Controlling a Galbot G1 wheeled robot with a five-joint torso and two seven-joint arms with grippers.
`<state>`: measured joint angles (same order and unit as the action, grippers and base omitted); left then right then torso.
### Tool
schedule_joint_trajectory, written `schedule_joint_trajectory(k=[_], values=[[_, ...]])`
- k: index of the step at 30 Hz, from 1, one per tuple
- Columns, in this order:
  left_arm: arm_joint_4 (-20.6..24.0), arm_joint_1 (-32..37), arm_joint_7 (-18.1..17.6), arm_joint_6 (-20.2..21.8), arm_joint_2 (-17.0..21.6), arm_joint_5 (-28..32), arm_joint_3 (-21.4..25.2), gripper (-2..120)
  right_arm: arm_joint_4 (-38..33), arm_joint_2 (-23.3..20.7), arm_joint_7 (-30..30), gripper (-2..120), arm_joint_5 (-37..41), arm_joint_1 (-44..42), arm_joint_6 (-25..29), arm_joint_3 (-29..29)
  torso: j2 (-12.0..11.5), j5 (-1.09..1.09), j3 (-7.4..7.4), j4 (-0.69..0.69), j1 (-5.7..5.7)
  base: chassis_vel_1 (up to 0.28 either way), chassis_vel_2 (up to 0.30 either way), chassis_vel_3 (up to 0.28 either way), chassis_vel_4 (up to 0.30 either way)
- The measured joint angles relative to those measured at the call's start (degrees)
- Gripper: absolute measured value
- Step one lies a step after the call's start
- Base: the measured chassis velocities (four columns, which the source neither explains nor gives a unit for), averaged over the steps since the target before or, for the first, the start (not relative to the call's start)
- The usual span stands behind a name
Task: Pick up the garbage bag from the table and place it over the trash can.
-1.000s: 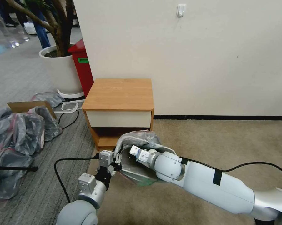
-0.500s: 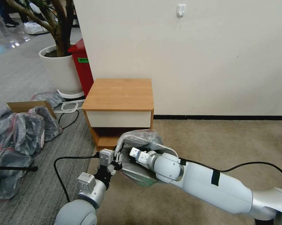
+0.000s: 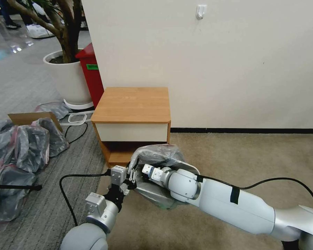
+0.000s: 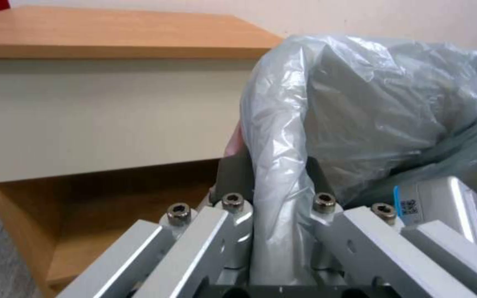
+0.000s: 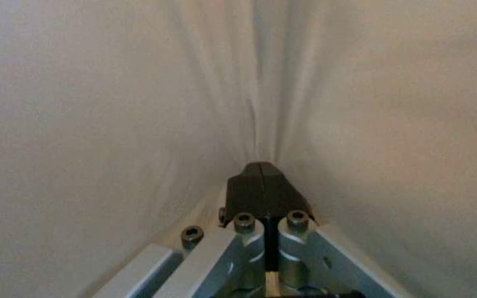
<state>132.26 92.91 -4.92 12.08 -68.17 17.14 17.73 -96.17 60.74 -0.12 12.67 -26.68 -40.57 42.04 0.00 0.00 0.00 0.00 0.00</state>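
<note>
The garbage bag point(image 3: 156, 154) is a crinkly grey film bulging on the carpet in front of the table point(image 3: 132, 104), a light-wood nightstand. My left gripper point(image 3: 131, 174) is shut on a fold of the garbage bag point(image 4: 283, 165), which runs between its fingers point(image 4: 233, 176). My right gripper point(image 5: 263, 176) is shut and sits inside the bag, with pale film all around and creases running to its tip; its wrist point(image 3: 153, 172) enters the bag's mouth. The trash can is hidden under the film and my right arm; a greenish edge point(image 3: 162, 205) shows low down.
A tall red bin point(image 3: 92, 74) and a white planter point(image 3: 68, 76) stand left of the nightstand. A heap of grey bags with a cardboard box point(image 3: 21, 139) lies at far left. A black cable point(image 3: 64, 187) loops near my left arm. Open carpet lies right.
My right arm has slid a little leftward, deeper into the bag, and the film has bulged slightly higher. The left gripper has kept its hold in place.
</note>
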Motion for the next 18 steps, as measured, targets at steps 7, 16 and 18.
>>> schedule_joint_trajectory(k=[7, 16, 18], values=[[-1.6, -0.3, -0.4, 0.0, -0.3, 0.7, 1.3, 7, -5.2, -2.1, 0.3, 0, 2.3, 0.1, -0.1, -0.6, 0.0, 0.01, 0.0, 0.0, 0.0, 0.0, 0.0, 0.0, 0.0], [-6.1, -2.2, -4.7, 1.0, -0.8, 7.3, 2.0, 7, -9.8, -5.1, 0.4, 0, 6.1, -0.6, -0.1, -1.5, 0.0, 0.0, 0.0, 0.0, 0.0, 0.0, 0.0, 0.0, 0.0], [-6.4, -2.4, -5.2, 1.2, -0.9, 8.2, 2.0, 7, -10.1, -5.3, 0.4, 0, 6.5, -0.9, -0.1, -1.7, 0.0, 0.0, 0.0, 0.0, 0.0, 0.0, 0.0, 0.0, 0.0]])
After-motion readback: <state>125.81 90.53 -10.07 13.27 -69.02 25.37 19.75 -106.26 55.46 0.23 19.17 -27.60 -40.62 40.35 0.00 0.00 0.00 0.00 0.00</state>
